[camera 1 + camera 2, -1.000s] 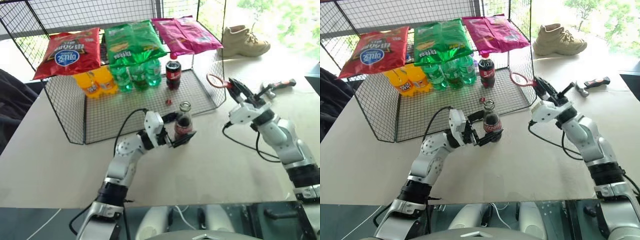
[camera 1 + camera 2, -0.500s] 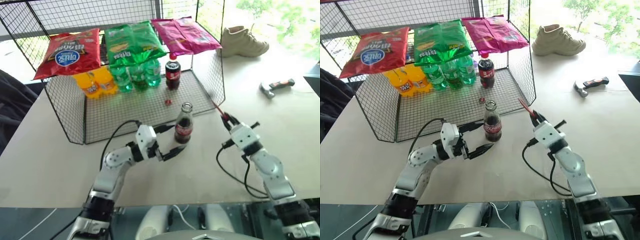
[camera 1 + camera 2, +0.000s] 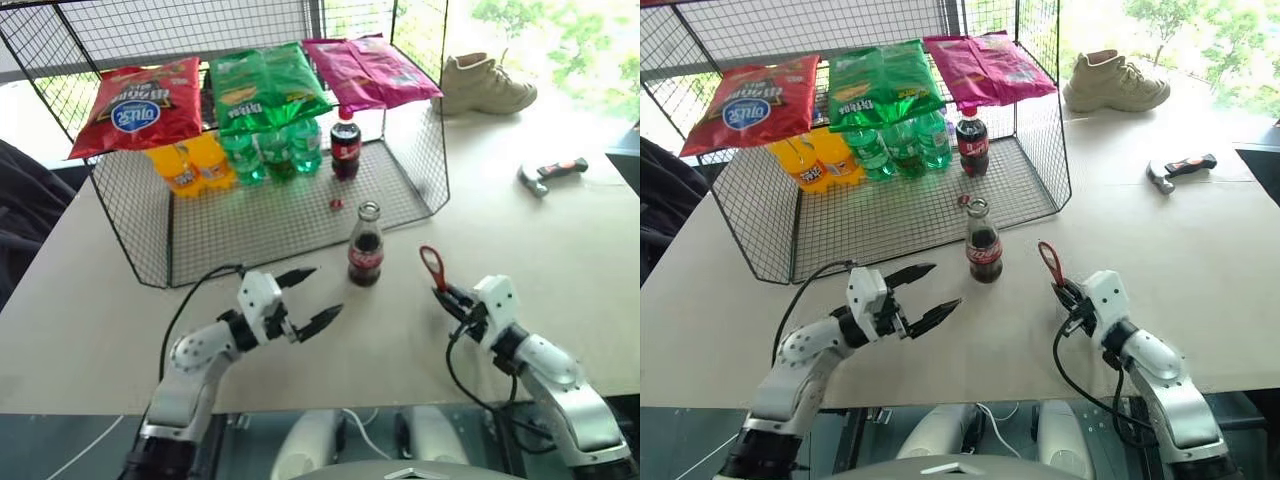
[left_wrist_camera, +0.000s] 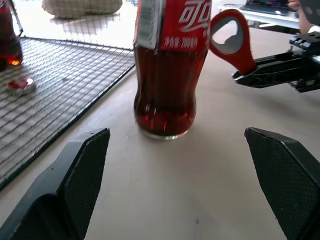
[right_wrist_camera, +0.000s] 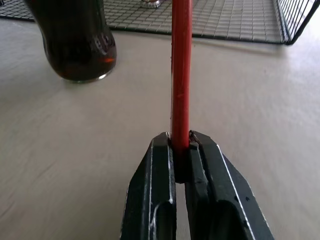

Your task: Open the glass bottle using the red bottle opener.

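The glass bottle (image 3: 366, 245) stands upright on the table just in front of the wire rack, with dark liquid, a red label and no cap on its mouth. My left gripper (image 3: 322, 290) is open and empty, low over the table, a short way in front and to the left of the bottle. Its two fingers (image 4: 75, 185) frame the bottle (image 4: 167, 75) from a distance. To the right of the bottle, my right gripper (image 3: 452, 298) is shut on the handle of the red bottle opener (image 3: 432, 265). The opener (image 5: 181, 65) sticks up from that gripper, loop head uppermost.
A wire rack (image 3: 300, 215) behind the bottle holds snack bags (image 3: 265, 90), green bottles (image 3: 275, 150), orange bottles (image 3: 190, 165) and a plastic cola bottle (image 3: 346, 142). A small red cap (image 3: 337, 204) lies on its floor. A shoe (image 3: 485, 85) and an orange-and-black tool (image 3: 552, 172) lie far right.
My left gripper has drawn back from around the bottle, toward me and to the left. My right arm has come down and back with the opener, rolling at the wrist.
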Robot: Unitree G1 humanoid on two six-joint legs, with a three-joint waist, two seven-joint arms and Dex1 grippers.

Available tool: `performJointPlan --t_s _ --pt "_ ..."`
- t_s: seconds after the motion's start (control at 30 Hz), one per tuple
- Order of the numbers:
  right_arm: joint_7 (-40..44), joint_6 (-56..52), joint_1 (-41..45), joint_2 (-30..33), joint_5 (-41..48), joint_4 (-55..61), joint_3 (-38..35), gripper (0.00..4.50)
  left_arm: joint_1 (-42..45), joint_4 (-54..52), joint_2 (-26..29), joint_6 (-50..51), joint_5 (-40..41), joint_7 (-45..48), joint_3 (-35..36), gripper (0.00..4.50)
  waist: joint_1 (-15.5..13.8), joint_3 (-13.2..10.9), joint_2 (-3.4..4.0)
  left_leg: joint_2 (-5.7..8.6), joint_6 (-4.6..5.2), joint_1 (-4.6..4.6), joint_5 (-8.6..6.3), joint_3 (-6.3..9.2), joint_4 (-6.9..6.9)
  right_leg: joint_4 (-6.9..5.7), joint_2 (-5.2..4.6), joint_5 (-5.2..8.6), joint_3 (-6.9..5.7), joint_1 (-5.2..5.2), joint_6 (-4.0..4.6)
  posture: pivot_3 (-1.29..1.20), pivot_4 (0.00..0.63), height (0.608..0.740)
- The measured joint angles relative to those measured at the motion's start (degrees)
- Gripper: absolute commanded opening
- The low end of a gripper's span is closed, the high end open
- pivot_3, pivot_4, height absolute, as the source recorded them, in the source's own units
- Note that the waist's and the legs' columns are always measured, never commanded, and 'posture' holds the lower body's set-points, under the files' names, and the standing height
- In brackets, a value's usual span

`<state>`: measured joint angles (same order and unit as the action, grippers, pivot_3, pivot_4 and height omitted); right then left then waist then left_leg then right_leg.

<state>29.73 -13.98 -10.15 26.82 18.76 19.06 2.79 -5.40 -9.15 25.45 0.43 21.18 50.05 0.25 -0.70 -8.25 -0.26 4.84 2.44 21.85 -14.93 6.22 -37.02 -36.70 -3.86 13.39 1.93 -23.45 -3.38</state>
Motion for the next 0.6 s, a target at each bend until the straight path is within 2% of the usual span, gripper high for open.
performJointPlan --t_s 0.03,0.1,0.13,0.17,0.23,0.4,0.6 --pt "0.1 -1.4 -0.4 0.3 0.8 0.5 -0.9 1.63 -0.8 -0.2 0.2 0.5 -0.1 -0.9 0.5 4.5 0.0 0.0 0.0 0.0 0.0 0.0 0.0 0.01 0.0 0.0 -0.01 0.0 0.0 0.0 0.0 0.0 0.15 0.74" --pt "0.3 -3.2 -0.9 1.3 1.8 1.0 -2.8 2.69 -1.7 -0.3 0.4 1.4 -0.8 -2.9 1.8 4.5 -0.1 0.0 0.0 0.0 0.0 -0.02 0.0 0.02 -0.01 0.0 -0.01 0.01 -0.03 0.01 -0.01 0.0 0.15 0.74" --pt "0.7 -3.7 -1.5 2.3 2.2 1.0 -4.1 2.96 -2.0 -0.3 0.7 2.0 -1.1 -4.3 2.3 4.5 -0.1 0.0 0.0 0.0 0.0 -0.01 0.0 0.03 -0.03 -0.01 0.0 0.01 -0.08 0.02 -0.01 0.0 0.15 0.74" --pt "1.2 -3.8 -2.0 3.0 2.3 1.0 -5.2 3.62 -2.3 -0.3 1.0 2.4 -1.4 -5.2 2.9 4.5 -0.1 0.0 -0.01 0.0 0.01 -0.01 0.0 0.03 -0.04 0.0 0.0 0.01 -0.16 0.03 -0.02 0.0 0.15 0.74" --pt "2.4 -3.9 -3.3 3.8 3.3 1.0 -7.3 4.43 -3.2 -0.4 1.4 3.1 -1.8 -6.5 4.0 4.5 -0.1 0.0 -0.01 0.0 0.01 0.0 0.0 0.04 -0.04 0.0 -0.01 0.01 -0.18 0.03 -0.02 0.0 0.15 0.74" --pt "12.1 0.6 -9.4 6.6 7.7 0.2 -13.3 4.43 -8.4 -2.8 3.5 4.2 -1.5 -6.4 5.9 4.5 -0.1 0.0 -0.02 0.0 0.06 0.01 -0.04 0.03 -0.04 0.06 -0.06 0.01 -0.18 0.05 -0.02 0.0 0.15 0.74" --pt "18.8 7.3 -10.4 7.5 8.4 -6.0 -18.8 4.43 -11.6 -3.7 5.6 4.2 -1.2 -5.9 8.4 4.5 -0.1 0.0 -0.03 -0.02 0.06 -0.07 -0.05 0.04 -0.1 0.06 -0.08 0.06 -0.15 0.18 0.0 0.0 0.15 0.74"
